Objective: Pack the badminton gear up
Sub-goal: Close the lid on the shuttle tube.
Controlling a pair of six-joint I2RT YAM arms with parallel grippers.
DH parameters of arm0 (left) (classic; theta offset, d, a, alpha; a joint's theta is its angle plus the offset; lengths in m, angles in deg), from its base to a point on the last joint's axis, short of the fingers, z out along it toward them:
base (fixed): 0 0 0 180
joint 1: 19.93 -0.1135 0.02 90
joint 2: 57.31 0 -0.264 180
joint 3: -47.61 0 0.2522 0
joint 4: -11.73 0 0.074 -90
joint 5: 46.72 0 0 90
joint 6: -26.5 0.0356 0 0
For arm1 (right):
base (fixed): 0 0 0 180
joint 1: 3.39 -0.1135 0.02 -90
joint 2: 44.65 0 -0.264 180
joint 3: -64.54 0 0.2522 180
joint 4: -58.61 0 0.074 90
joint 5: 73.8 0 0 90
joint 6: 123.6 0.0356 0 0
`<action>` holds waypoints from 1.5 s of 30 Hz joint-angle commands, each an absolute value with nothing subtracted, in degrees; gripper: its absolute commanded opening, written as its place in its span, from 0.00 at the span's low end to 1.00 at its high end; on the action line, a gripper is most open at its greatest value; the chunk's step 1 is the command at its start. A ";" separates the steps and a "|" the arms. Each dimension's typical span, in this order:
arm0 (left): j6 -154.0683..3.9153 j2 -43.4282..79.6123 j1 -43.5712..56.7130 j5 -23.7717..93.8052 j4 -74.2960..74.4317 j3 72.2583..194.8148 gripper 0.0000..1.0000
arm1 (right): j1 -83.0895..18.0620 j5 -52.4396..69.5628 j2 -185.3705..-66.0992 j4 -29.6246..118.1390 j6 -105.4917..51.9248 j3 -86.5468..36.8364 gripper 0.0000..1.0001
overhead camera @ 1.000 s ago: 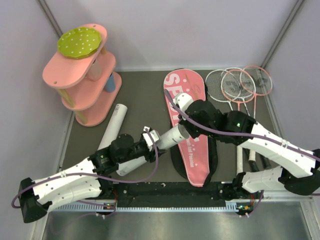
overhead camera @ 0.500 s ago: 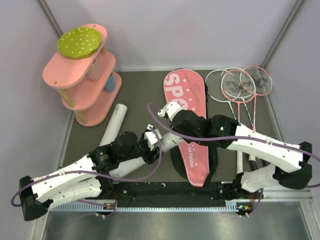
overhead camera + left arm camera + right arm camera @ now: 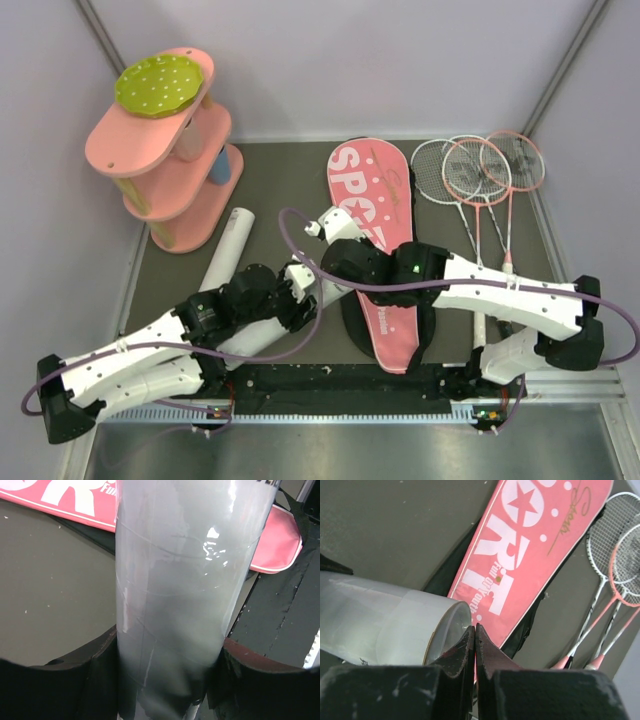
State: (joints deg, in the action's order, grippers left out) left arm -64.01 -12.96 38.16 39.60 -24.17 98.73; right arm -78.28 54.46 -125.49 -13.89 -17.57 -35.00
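My left gripper is shut on a long white tube, which slants up toward the bag. In the left wrist view the tube fills the gap between the dark fingers. My right gripper is shut and empty, its tips right beside the open end of that tube. From above, the right wrist covers this end. The pink "SPORT" bag lies flat mid-table. Four pink and white rackets lie to its right. A second white tube lies at the left.
A pink tiered shelf with a green dotted disc stands at the back left. Purple walls close in the table on three sides. A black strip runs along the near edge by the arm bases.
My right arm has shifted slightly left and nearer, still at the tube's open end. My left gripper has kept its hold on the tube and barely shifted.
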 commanded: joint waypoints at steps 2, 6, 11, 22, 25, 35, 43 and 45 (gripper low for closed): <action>-69.21 -15.21 38.17 35.29 -2.48 102.15 0.09 | -82.22 47.59 -130.35 3.43 -14.06 -32.64 0.00; -66.32 -17.14 38.17 30.12 1.47 99.61 0.09 | -82.23 42.31 -128.42 11.96 -21.98 -26.67 0.00; -64.90 -18.55 38.17 24.83 3.67 98.46 0.08 | -82.31 39.67 -124.99 18.20 -26.47 -22.53 0.00; -76.06 -19.17 38.17 30.16 17.02 94.51 0.07 | -84.24 46.43 -122.88 23.32 -19.56 -19.18 0.00; -78.87 -18.91 38.17 32.64 19.67 94.06 0.07 | -84.95 51.44 -123.84 23.06 -16.64 -19.79 0.00; -79.14 -18.46 38.17 31.24 24.76 93.63 0.04 | -85.56 48.82 -126.40 26.13 -9.26 -19.45 0.00; -81.87 -23.47 38.17 29.92 40.49 85.98 0.04 | -85.48 39.59 -119.02 42.02 -4.24 -8.65 0.00; -81.78 -23.83 38.17 28.70 41.55 86.06 0.04 | -85.48 37.48 -117.61 49.58 -4.85 -4.43 0.00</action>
State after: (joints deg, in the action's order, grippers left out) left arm -69.04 -22.90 37.09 35.92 -2.83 84.15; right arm -79.81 64.30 -114.39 19.86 -17.24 -10.89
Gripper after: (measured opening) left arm 0.614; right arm 0.002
